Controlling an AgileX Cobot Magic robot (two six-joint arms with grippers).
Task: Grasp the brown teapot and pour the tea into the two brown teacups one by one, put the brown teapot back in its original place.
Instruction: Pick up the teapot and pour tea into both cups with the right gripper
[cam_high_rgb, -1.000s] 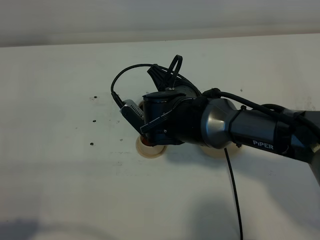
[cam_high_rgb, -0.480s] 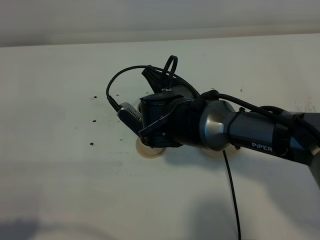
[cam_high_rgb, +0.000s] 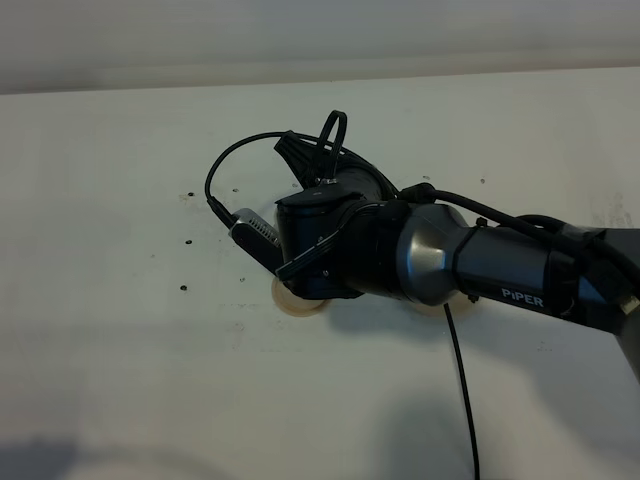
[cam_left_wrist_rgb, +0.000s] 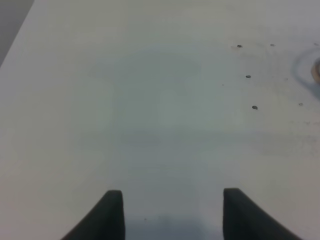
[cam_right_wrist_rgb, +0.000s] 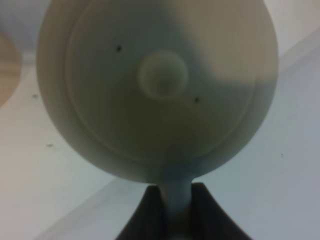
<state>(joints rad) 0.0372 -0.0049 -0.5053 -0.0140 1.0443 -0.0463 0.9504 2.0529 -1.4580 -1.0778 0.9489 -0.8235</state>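
Observation:
In the right wrist view my right gripper (cam_right_wrist_rgb: 177, 192) is shut on the loop handle of the brown teapot (cam_right_wrist_rgb: 160, 85). The teapot fills that view from above, with its domed lid and knob showing. In the high view my right arm (cam_high_rgb: 440, 260) reaches across the middle and hides the teapot. A small pale tan cup saucer (cam_high_rgb: 295, 303) peeks out under the wrist; its cup is hidden. A second pale tan edge (cam_high_rgb: 432, 306) shows under the forearm. My left gripper (cam_left_wrist_rgb: 172, 215) is open and empty over bare table.
The white table (cam_high_rgb: 120, 330) has a few small dark specks left of the arm. A black cable (cam_high_rgb: 462, 390) hangs from the right arm toward the front. A tan rim (cam_right_wrist_rgb: 7, 65) shows at the edge of the right wrist view.
My right arm has shifted a little left and toward the front, and its wrist has turned. It now covers more of the cup saucer below it. The left gripper view gives no earlier frame.

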